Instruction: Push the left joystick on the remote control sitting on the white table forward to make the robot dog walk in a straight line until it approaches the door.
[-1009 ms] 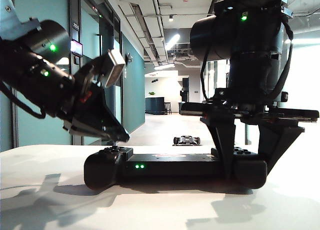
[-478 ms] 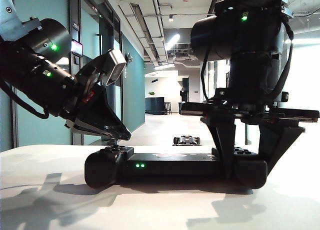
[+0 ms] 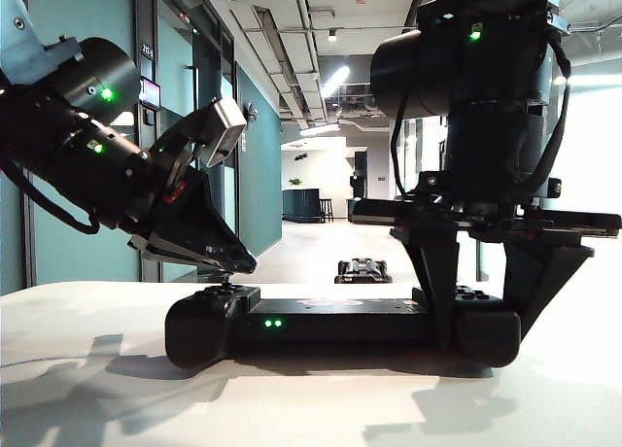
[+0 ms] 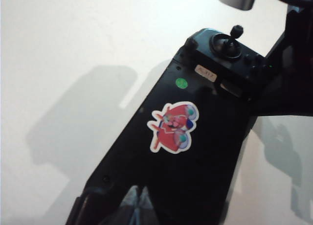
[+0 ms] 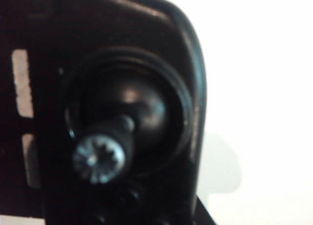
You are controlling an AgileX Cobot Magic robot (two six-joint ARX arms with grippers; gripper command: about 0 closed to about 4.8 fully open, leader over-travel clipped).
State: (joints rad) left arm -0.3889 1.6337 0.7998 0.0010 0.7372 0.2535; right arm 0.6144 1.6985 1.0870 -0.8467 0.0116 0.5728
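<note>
The black remote control point(image 3: 340, 326) lies on the white table point(image 3: 311, 408). My left gripper point(image 3: 245, 264) is shut, its tips resting on top of the left joystick point(image 3: 227, 283). In the left wrist view the joined fingertips point(image 4: 138, 198) cover that stick over the remote control point(image 4: 195, 176). My right gripper point(image 3: 483, 332) straddles the controller's right end, fingers point(image 3: 434, 282) clamped on its body. The robot dog point(image 3: 362, 270) stands small on the corridor floor beyond the table. Doors line the teal wall point(image 3: 209, 126); I cannot tell which is the task's door.
The right joystick point(image 4: 234, 35) stands untouched and fills the right wrist view as a knobbed stick point(image 5: 100, 159). A red sticker point(image 4: 172, 127) marks the controller's top. Two green lights point(image 3: 270, 323) glow on its front. The corridor runs straight away behind the table.
My left gripper has edged slightly right over the left joystick. The robot dog looks a little taller in the corridor. The right arm has stayed still.
</note>
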